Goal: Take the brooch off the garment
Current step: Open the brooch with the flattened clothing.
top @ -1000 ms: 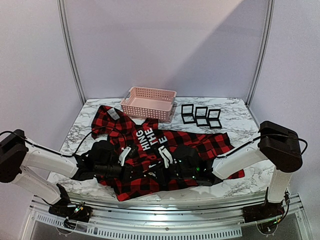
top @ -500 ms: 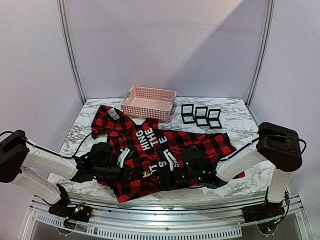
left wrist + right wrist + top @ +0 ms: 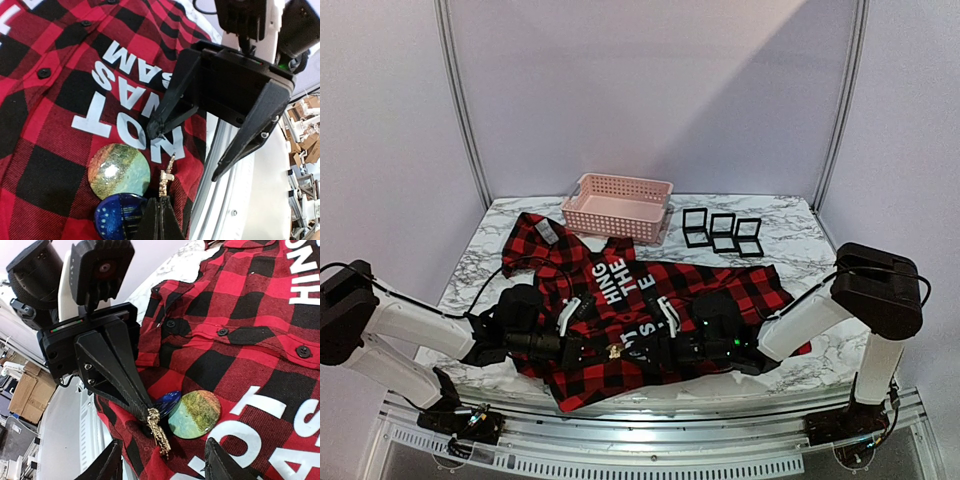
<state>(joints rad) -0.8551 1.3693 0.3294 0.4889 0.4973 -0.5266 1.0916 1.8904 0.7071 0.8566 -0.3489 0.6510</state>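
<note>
The garment [image 3: 720,285], a red-and-black plaid shirt with white lettering, lies spread on the marble table. A small gold brooch [image 3: 167,180] sticks out from my left gripper [image 3: 160,202], which is shut on its near end. The brooch's [image 3: 161,432] far end meets a raised fold of cloth. My right gripper [image 3: 164,442] faces the left one, open, with one finger on each side of the brooch and touching nothing. From above, the brooch [image 3: 615,351] shows between the two grippers near the shirt's front hem.
Two round badges sit on the shirt beside the brooch, a green-and-orange one [image 3: 119,171] and a blue one [image 3: 117,217]. A pink basket [image 3: 618,207] and several black frame boxes [image 3: 723,232] stand at the back. The table's near edge [image 3: 225,165] is close by.
My right gripper has opened and drawn back to the right, away from the left one. The brooch now shows between them, held by the left gripper alone.
</note>
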